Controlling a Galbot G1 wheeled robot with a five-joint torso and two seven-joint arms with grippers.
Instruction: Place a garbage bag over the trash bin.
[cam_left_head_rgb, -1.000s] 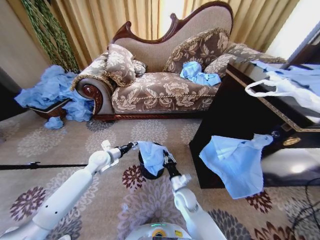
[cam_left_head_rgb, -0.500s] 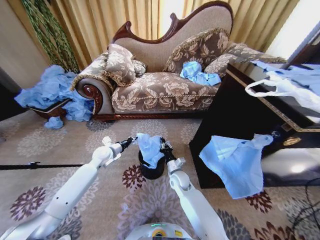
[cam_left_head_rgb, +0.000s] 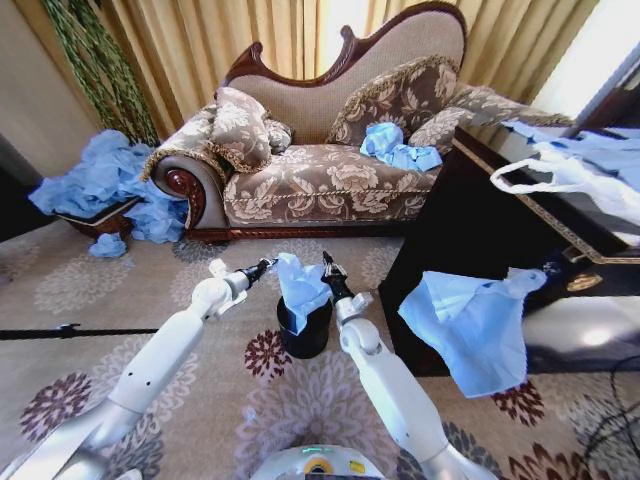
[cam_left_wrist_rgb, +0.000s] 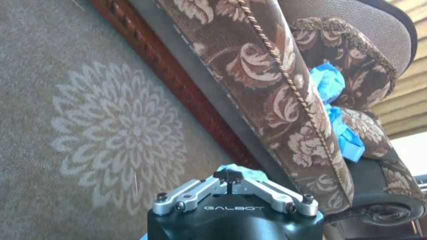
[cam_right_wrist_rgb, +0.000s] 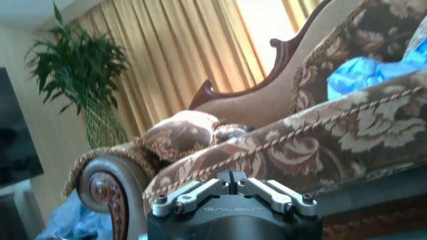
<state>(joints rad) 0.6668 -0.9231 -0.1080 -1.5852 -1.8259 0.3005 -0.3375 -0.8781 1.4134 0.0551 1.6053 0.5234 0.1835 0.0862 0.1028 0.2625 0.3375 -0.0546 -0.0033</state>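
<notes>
I see one garbage bag (cam_left_head_rgb: 300, 288) over one trash bin (cam_left_head_rgb: 304, 335). My left gripper (cam_left_head_rgb: 267, 264) pinches it; my right gripper (cam_left_head_rgb: 326, 262) is closed, empty.

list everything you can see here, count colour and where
garbage bag: 1, light blue, hanging over the bin between both hands
trash bin: 1, black, on the carpet before the sofa
sofa: 1, brown floral, behind the bin
blue bags on sofa: 1 clump, blue, on the seat
blue bag pile: 1 heap, blue, floor left of the sofa
flat pale-blue bag: 1, draped off the dark table's edge
white bag: 1, white, on the dark table
left hand: shut on the bag's left edge
right hand: shut, at the bag's right edge
</notes>
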